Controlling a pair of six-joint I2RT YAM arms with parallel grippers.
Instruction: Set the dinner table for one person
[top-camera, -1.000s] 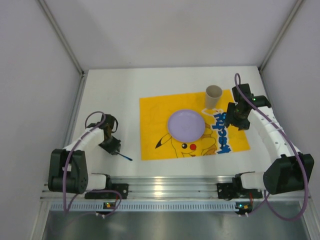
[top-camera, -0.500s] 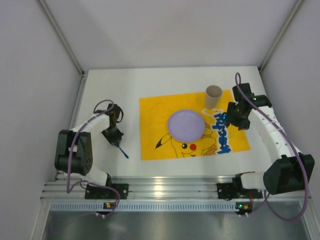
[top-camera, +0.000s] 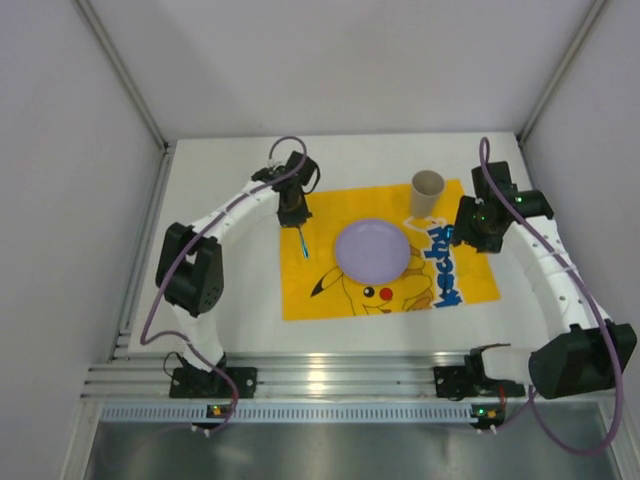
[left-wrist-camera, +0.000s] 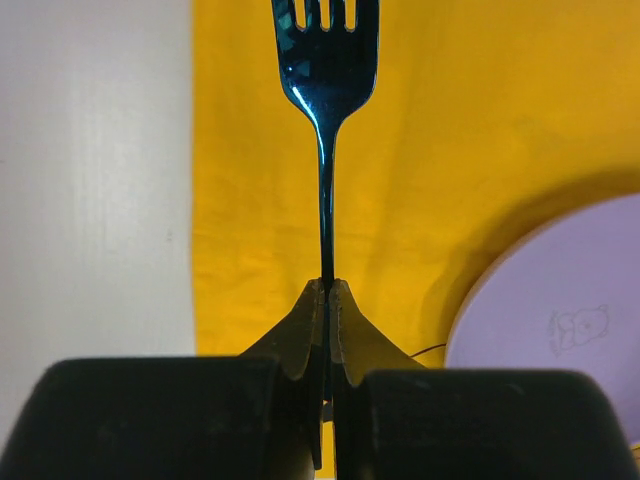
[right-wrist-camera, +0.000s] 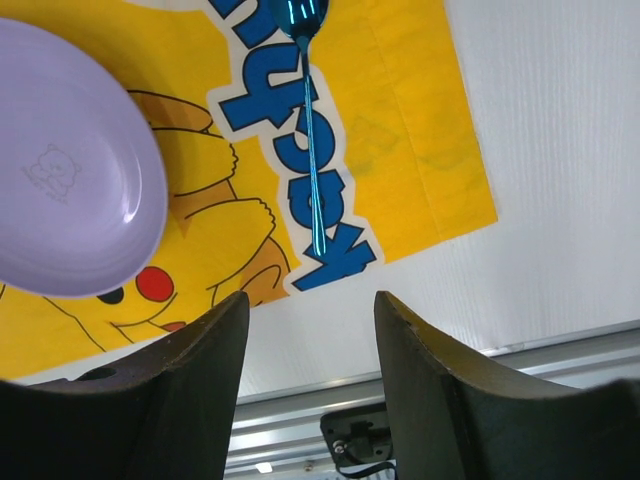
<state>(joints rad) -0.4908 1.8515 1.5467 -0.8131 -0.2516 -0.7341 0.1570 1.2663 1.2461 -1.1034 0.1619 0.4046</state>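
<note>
You are looking at the left gripper (left-wrist-camera: 328, 290) clamping the thin handle of a dark blue fork (left-wrist-camera: 325, 150), its jaws pressed together on the stem. The fork is pointing straight out from the gripper, tines foremost, over the yellow mat (left-wrist-camera: 450, 120) just left of the purple plate (left-wrist-camera: 560, 300). You cannot tell whether the tines are touching the mat. The dinner table (left-wrist-camera: 90, 180) is lying beneath this gripper, and its bare white surface is showing further left of the plate, past the mat's edge. The right gripper (right-wrist-camera: 308, 300) is hovering right of the plate with its fingers standing apart, gripping nothing. A blue spoon (right-wrist-camera: 310, 150) is lying flat on the mat right of the plate, clear of those fingers. A beige cup (top-camera: 427, 190) is standing upright just beyond the plate's far right side.
</note>
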